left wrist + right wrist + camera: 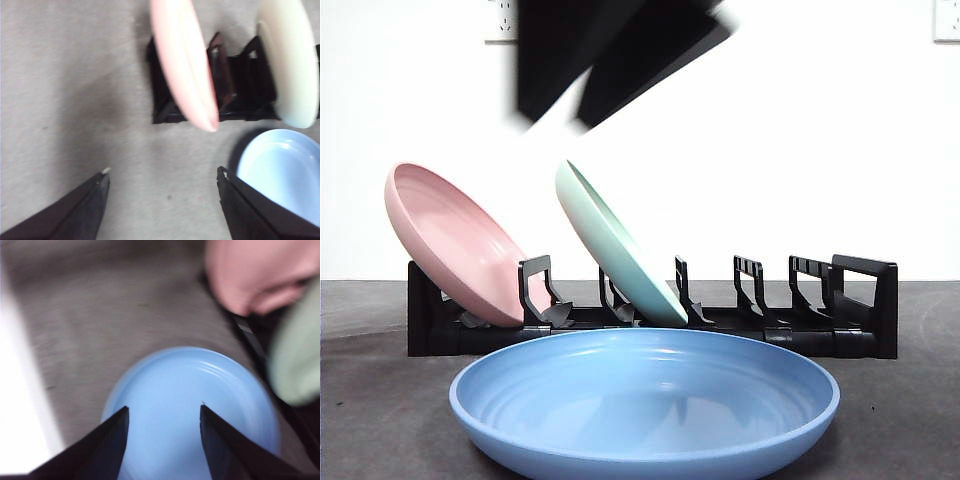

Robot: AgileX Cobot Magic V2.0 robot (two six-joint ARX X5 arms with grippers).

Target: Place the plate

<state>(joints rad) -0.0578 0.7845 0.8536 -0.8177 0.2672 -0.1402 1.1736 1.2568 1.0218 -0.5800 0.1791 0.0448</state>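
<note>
A blue plate (645,400) lies flat on the grey table in front of a black dish rack (860,300). A pink plate (450,240) and a pale green plate (615,245) lean in the rack's left slots. My right gripper (164,410) is open and empty, above the blue plate (190,390). My left gripper (162,175) is open and empty over bare table, with the blue plate (285,170) beside one jaw and the pink plate (185,65) beyond. A blurred dark arm (570,60) hangs at the top of the front view; it is my right arm.
The rack's right slots (760,285) hold nothing. The rack shows in the left wrist view (235,85) and the right wrist view (250,335). The green plate shows there too (292,60) (297,355). A white wall stands behind the table.
</note>
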